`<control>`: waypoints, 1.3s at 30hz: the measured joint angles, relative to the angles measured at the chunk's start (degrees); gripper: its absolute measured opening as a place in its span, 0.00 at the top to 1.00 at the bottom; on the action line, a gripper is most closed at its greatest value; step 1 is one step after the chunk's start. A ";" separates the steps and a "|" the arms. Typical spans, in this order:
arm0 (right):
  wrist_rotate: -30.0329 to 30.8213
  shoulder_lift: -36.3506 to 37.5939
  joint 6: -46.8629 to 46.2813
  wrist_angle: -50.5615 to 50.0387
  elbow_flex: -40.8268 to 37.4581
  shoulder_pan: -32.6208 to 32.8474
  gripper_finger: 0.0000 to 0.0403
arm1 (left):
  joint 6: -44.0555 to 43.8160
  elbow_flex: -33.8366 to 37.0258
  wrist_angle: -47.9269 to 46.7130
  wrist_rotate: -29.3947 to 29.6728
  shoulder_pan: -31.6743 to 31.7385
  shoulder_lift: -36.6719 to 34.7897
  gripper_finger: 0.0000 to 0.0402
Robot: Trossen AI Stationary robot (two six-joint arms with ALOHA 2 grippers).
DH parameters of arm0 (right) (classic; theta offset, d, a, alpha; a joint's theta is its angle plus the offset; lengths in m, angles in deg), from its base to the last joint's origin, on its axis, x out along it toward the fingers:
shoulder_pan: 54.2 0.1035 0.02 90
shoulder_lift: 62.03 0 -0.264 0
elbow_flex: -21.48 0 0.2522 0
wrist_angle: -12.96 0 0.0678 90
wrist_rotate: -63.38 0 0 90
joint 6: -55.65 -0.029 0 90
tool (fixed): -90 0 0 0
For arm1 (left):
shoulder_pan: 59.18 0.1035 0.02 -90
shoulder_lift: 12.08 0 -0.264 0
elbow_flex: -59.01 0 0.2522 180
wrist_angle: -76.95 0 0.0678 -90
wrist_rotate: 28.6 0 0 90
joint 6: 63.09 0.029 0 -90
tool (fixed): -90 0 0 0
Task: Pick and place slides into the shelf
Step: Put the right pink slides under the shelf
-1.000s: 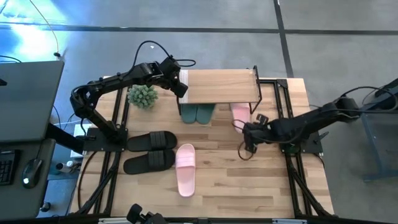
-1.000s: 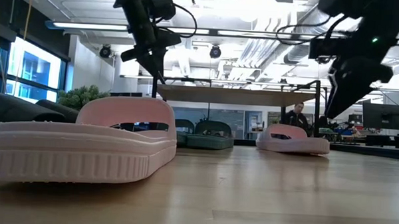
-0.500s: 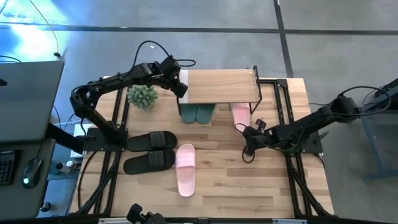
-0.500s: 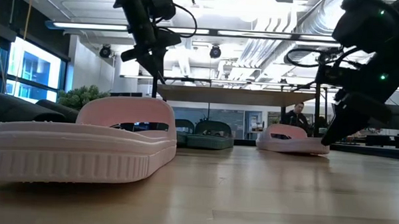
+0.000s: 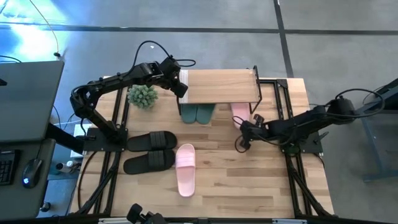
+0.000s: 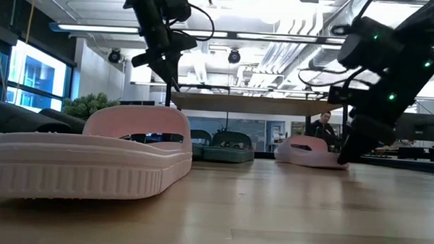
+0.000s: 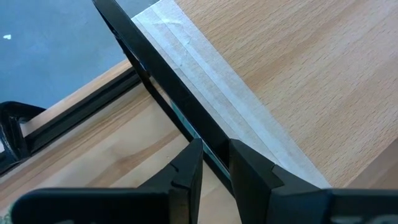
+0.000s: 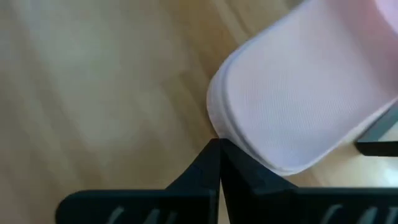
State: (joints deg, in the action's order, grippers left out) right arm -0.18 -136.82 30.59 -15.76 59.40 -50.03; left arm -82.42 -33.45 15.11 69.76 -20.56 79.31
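The right gripper (image 5: 240,138) sits low over the large wooden tabletop (image 5: 249,180), its two dark fingers (image 8: 214,165) pressed together with nothing between them. Their tips meet at the rounded heel of a pale pink slide sandal (image 8: 298,106); whether they actually touch its sole is hard to tell from the wrist view. That sandal (image 5: 239,114) lies half under the right end of the small shelf with a light plank top and thin black legs (image 5: 221,86), its heel pointing out toward the gripper.

The left gripper (image 5: 181,89) is at the shelf's left edge, pinching the thin black metal frame bar (image 7: 161,81) between narrowly parted fingers.

Under the shelf's left part lies the dark green pair of slides (image 5: 198,114). The second pale pink slide (image 5: 185,169) lies in the open on the table, just beside the black pair of slides (image 5: 149,150). A small green plant (image 5: 142,96) stands near the left arm.
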 joint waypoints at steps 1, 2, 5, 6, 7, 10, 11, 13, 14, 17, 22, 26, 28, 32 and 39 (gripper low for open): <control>0.34 -0.34 0.03 0.29 0.00 -0.37 1.00 | 0.00 0.00 0.00 -0.13 0.00 0.00 0.83; 0.51 -0.72 0.15 1.18 0.00 -0.63 1.00 | 0.00 0.00 0.00 -0.17 0.00 0.00 0.83; 0.97 -0.69 0.54 3.00 0.00 -1.06 1.00 | 0.00 0.00 0.02 -0.19 0.00 0.00 0.83; 0.74 -0.69 0.67 3.25 0.00 -1.19 1.00 | 0.00 0.00 0.04 -0.17 0.00 0.00 0.83; 0.35 -0.65 0.71 3.20 0.00 -1.20 1.00 | 0.00 0.00 0.06 -0.19 0.00 0.00 0.83; -1.22 -0.63 0.54 3.62 0.00 -0.76 1.00 | 0.00 0.00 0.09 -0.19 0.00 0.00 0.83; -2.10 -0.63 0.60 4.50 0.00 -0.32 1.00 | 0.00 0.00 0.09 -0.19 0.00 0.00 0.83; -2.75 -0.63 1.48 7.69 0.41 0.57 1.00 | 0.00 0.00 0.11 -0.19 0.00 0.00 0.83; -2.64 -0.61 2.28 9.08 0.91 0.85 1.00 | 0.00 0.00 0.11 -0.22 0.00 0.00 0.83; 0.39 -0.61 5.39 9.66 3.30 -0.16 1.00 | 0.00 0.00 0.13 -0.22 0.00 0.00 0.83; 1.26 -3.37 9.97 9.17 8.22 -4.12 1.00 | 0.00 0.00 0.17 -0.22 0.00 0.00 0.83; 1.20 -9.59 14.08 7.93 12.20 -7.04 1.00 | 0.00 0.00 0.24 -0.24 0.00 0.00 0.83; 1.63 -13.08 15.63 7.87 13.99 -8.33 1.00 | 0.00 0.00 0.31 -0.26 0.00 0.00 0.83; 3.51 -18.79 17.67 7.65 17.65 -9.61 1.00 | -0.01 0.00 0.45 -0.35 0.00 0.00 0.83; 6.81 -25.07 19.13 3.53 23.39 -11.45 1.00 | 0.00 -0.02 1.11 -0.31 0.00 0.00 0.83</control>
State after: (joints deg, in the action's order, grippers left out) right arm 6.64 -161.89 49.73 -12.23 82.79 -61.49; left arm -82.43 -33.47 16.22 69.45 -20.56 79.31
